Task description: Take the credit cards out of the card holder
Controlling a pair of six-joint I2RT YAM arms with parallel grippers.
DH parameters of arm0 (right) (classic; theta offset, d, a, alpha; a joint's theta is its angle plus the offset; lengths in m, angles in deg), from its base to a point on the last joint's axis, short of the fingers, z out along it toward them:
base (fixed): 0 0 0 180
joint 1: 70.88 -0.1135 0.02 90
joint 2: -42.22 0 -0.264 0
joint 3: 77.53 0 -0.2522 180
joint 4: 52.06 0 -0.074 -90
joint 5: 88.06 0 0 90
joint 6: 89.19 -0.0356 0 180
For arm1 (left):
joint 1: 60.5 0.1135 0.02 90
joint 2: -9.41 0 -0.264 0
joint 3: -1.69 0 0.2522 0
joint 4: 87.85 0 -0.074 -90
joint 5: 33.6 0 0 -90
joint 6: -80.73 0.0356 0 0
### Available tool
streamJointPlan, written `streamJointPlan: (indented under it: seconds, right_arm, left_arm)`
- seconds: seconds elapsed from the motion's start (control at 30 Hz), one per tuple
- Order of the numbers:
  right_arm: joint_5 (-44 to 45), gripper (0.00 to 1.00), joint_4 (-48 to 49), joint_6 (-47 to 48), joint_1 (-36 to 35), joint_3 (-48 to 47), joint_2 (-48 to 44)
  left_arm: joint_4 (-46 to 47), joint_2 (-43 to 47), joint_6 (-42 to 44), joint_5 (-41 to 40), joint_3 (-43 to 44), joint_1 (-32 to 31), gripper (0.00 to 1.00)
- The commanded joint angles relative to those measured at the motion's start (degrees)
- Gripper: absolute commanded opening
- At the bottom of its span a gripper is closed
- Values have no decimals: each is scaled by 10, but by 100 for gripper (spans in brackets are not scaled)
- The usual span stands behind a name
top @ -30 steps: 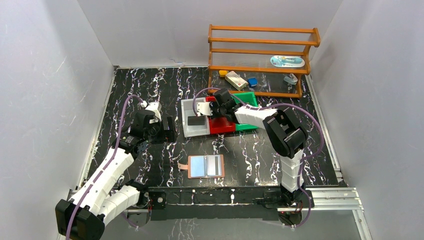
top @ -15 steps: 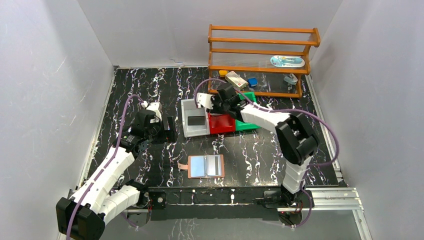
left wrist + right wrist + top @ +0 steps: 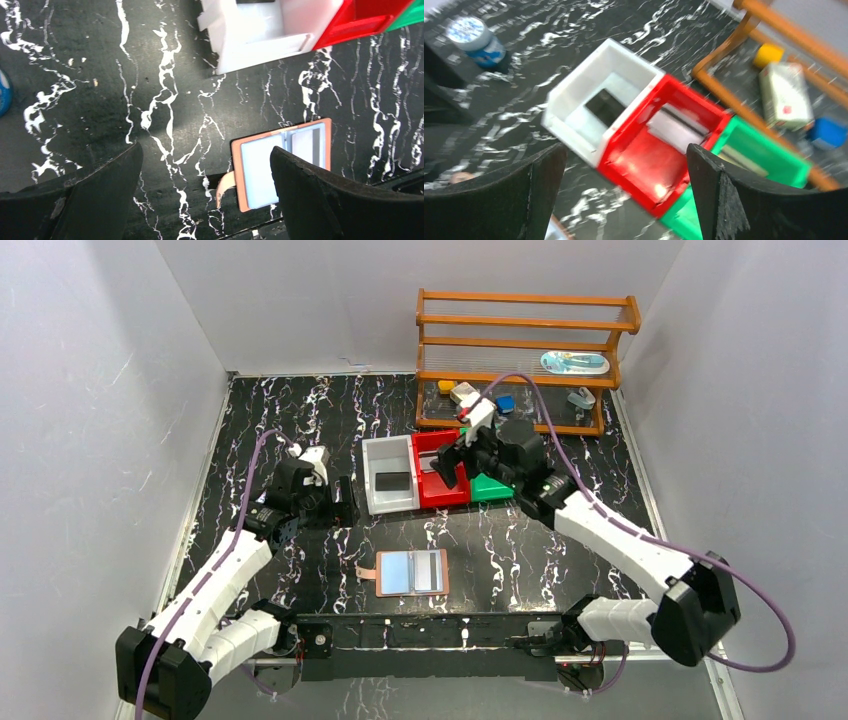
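No writing can be read anywhere. The whitish box point(image 3: 786, 95) on the bottom level of the wooden rack point(image 3: 525, 299) carries a small red mark and grey print, too blurred to make out. The print on the round blue-and-white container point(image 3: 474, 37) on the surface point(image 3: 300, 420) is just as illegible.

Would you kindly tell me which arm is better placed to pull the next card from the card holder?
Left: its open tool looks down on the card holder; the right tool hangs over the red bin.
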Motion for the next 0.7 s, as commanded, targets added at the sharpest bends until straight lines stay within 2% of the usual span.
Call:
streamJointPlan:
  seconds: [0.0, 0.1, 0.2, 0.33, 0.5, 0.67]
  right_arm:
    - [-41, 98, 35, -248, 0, 62, -45]
    - [-58, 98, 25, -350, 0, 86, -57]
    - [-72, 98, 12, -501, 0, 123, -53]
    - [-89, 91, -28, -634, -1, 168, -40]
    - [-100, 81, 4, -715, -11, 231, -54]
    - [-82, 71, 1, -735, -50, 240, -42]
  left_arm:
    - [23, 21, 7, 58, -9, 3, 98]
    - [29, 24, 9, 81, -9, 3, 99]
    - [41, 19, -14, 109, -9, 3, 98]
    - [73, 12, -49, 197, -4, 3, 98]
    - [106, -1, -82, 283, -8, 3, 98]
    - [125, -11, -107, 333, -32, 2, 98]
